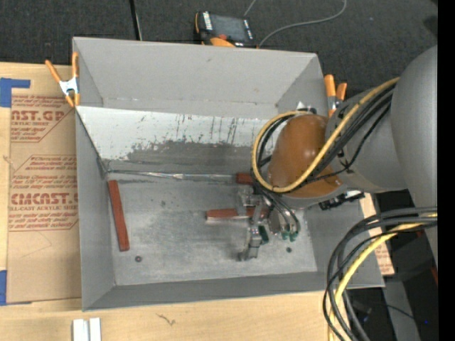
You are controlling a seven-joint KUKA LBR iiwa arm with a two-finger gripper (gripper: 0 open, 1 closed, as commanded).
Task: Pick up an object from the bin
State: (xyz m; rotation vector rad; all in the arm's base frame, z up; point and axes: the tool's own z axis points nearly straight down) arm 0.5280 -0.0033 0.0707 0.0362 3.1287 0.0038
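The tool [249,251] hung low over the bin's [213,272] right front floor; whether it was spread or pressed together could not be told. Just behind its tip, a short red-brown bar [220,215] lay flat, right end against the tool's body. A long red-brown stick [118,215] lay by the left wall. Farther back sat a small reddish piece [244,179].
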